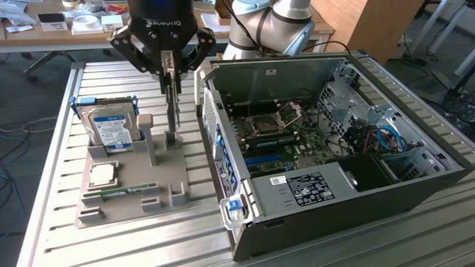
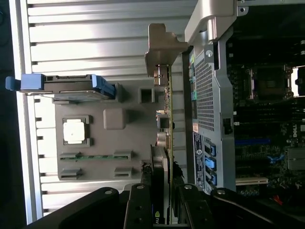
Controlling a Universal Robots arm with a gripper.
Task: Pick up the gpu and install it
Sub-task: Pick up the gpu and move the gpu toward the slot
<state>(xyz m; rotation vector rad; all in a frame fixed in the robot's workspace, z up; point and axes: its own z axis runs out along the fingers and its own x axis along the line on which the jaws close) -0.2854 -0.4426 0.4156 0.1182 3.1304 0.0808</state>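
The gpu (image 1: 175, 111) is a thin dark card standing on edge over the grey parts holder (image 1: 126, 206), at the side nearest the computer case. My gripper (image 1: 170, 69) is directly above it, shut on its upper edge. The card's lower end sits at the holder's upright support; I cannot tell whether it still rests there. In the wrist view the gpu (image 2: 167, 109) is edge-on between my fingers (image 2: 143, 195), and its pale metal bracket (image 2: 159, 47) points away from the gripper (image 2: 164, 191).
On the holder stand a blue-labelled hard drive (image 1: 111, 130), a CPU chip (image 1: 102, 175) and a green RAM stick (image 1: 119, 192). The open computer case (image 1: 312, 189), motherboard (image 1: 282, 139) exposed, lies close on the exterior view's right. The arm's base stands behind it.
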